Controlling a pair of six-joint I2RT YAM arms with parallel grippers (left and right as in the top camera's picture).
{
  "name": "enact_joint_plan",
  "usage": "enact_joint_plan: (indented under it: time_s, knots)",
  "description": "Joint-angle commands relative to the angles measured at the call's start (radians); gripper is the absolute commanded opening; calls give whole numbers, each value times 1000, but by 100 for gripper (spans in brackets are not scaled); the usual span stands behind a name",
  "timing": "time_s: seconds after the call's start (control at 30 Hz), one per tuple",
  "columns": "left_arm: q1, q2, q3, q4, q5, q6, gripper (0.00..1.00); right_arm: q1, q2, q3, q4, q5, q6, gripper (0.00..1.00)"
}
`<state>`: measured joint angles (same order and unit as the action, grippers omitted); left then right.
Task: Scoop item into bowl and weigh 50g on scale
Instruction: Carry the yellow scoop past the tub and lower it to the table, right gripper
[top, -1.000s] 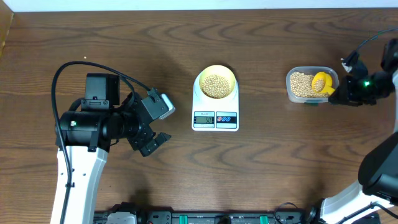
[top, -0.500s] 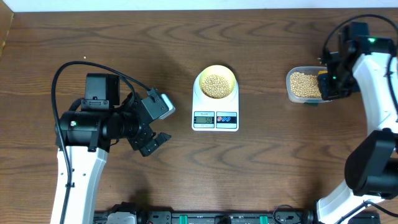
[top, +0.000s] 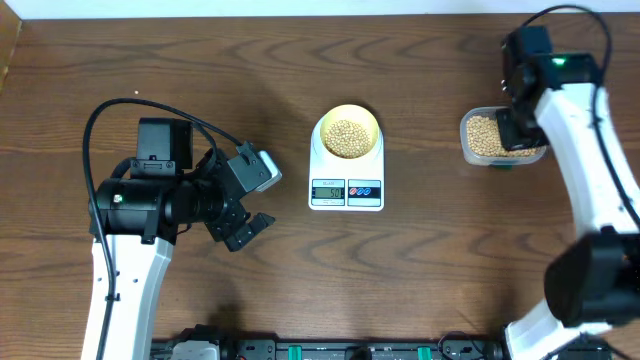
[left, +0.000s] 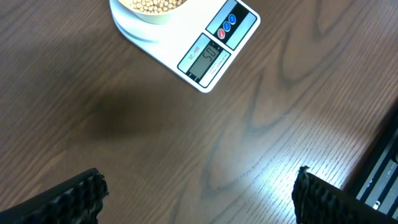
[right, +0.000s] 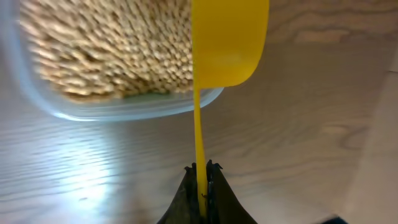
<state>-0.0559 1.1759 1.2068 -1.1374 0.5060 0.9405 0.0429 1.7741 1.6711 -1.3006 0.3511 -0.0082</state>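
While right hand (right: 200, 180) pinches the scoop (right: 227, 43) over the tub (right: 124, 113), left hand (left: 196, 196) gapes.

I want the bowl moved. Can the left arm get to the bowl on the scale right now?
Probably yes. The left gripper is open and empty, facing the scale, with only bare table between them. Nothing covers the bowl, and the right gripper is off at the tub.

Beans (top: 347, 137) fill a bowl (top: 324, 124) set on the rear of a scale (top: 376, 172) at mid-table (top: 430, 270), its display (top: 328, 191) at the front; well apart to the right, a tub (top: 465, 141) of beans, the right tool (right: 200, 186) gripping a scoop (right: 229, 43) over its rim; the left tool (top: 257, 200) hangs left of the scale
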Motion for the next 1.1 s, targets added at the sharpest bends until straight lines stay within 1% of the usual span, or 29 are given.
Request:
enact_joint_plan:
  time_s: [0.0,0.03,0.1,0.13,0.17,0.23,0.3,0.37,0.47,0.6,0.73,0.83,0.93,1.07]
  knots:
    - [3,-7,10,-3,-2,8,98,-94,-186,50,-27,-309,37,1]
    - [3,-7,10,-3,-2,8,98,-145,-225,50,-50,-418,37,1]
    - [3,-7,10,-3,-2,8,98,-229,-266,49,-98,-539,37,1]
    - [3,-7,10,-3,-2,8,98,-301,-288,49,-146,-618,36,1]
    - [3,-7,10,-3,-2,8,98,-346,-295,48,-181,-653,26,1]
    - [3,-7,10,-3,-2,8,98,-447,-297,27,-278,-702,-44,1]
    - [3,-7,10,-3,-2,8,98,-496,-297,-34,-304,-781,-113,1]
    - [3,-7,10,-3,-2,8,98,-510,-297,-111,-299,-873,-165,1]
    - [3,-7,10,-3,-2,8,98,-506,-297,-267,-247,-954,-191,1]
    - [3,-7,10,-3,-2,8,98,-506,-297,-476,-145,-964,-181,1]
    - [3,-7,10,-3,-2,8,98,-506,-297,-664,-16,-964,-82,1]
    - [3,-7,10,-3,-2,8,98,-506,-297,-763,83,-964,-10,2]
    - [3,-7,10,-3,-2,8,98,-505,-297,-830,145,-964,10,1]
    - [3,-7,10,-3,-2,8,98,-506,-297,-890,188,-964,16,4]
